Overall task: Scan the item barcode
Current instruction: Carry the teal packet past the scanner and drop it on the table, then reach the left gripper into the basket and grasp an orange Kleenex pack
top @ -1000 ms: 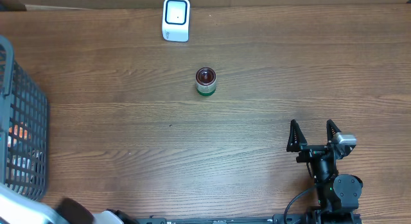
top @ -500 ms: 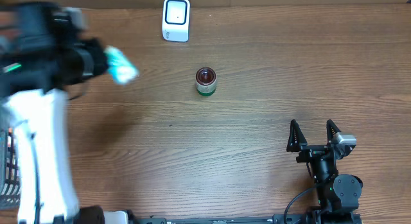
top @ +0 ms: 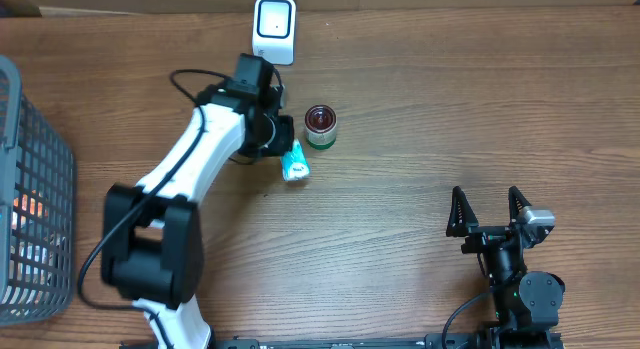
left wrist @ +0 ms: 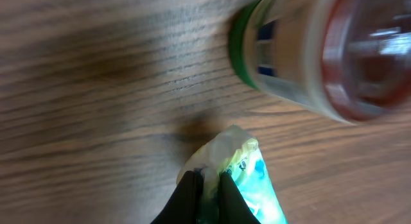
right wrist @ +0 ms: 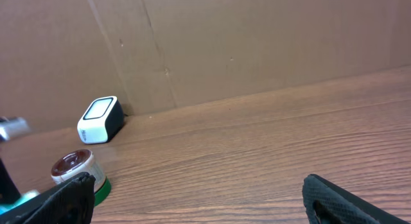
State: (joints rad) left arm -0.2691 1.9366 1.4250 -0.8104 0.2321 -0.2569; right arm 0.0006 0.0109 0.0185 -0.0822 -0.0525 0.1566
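- Left tool (left wrist: 207,180) pinched shut on the packet's (left wrist: 257,185) crimped end.
- Packet just beside the jar (top: 320,127), near the scanner (top: 274,29).
- Right tool (top: 490,211) spread wide, empty, well apart.

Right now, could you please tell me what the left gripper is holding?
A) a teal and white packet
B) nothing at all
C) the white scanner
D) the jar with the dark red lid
A: in the left wrist view the left gripper is pinched shut on the edge of the teal and white packet, while the jar and the scanner stand free on the table.
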